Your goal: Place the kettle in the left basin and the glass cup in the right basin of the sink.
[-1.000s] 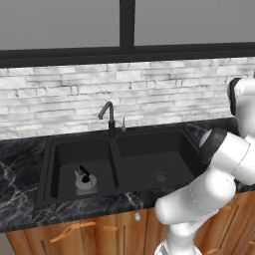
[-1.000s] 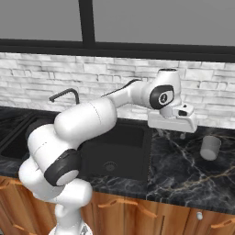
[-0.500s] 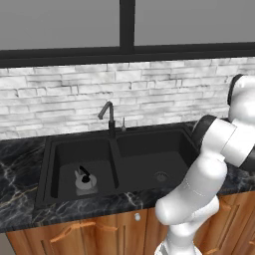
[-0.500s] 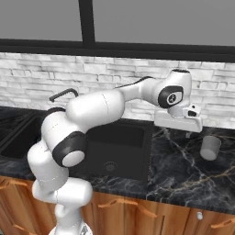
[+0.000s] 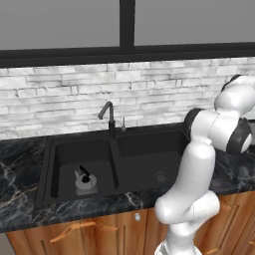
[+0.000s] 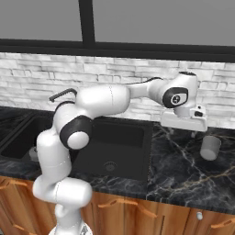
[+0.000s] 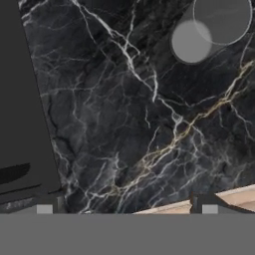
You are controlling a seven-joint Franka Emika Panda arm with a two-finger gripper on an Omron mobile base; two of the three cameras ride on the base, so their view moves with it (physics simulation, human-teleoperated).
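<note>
Tool: my tool (image 6: 196,134) hangs above the counter (image 6: 183,174), to the right of the sink (image 5: 112,164); fingers (image 7: 45,208) spread fully apart, nothing between them.
Kettle: kettle (image 5: 85,179) sits in the left basin (image 5: 64,159), far off to my tool's left; that half of the task looks done.
Glass cup: glass cup (image 6: 210,148) stands upright on the counter just beyond my tool, to its right; in the hand view (image 7: 211,30) it lies toward the top right, off the line between my fingertips.
Right basin: right basin (image 6: 114,147) is bare apart from its drain, left of my tool.
Step in hand, my judgement: closing in on the cup for a grasp.
Risk 1: the cup is off-centre; descending as I am, one finger could land on the rim and tip it.
Risk 2: smooth round wall; a shallow or skewed pinch could let it slip during the carry.
Risk 3: it stands toward the counter's back; a sideways nudge could roll it away.
</note>
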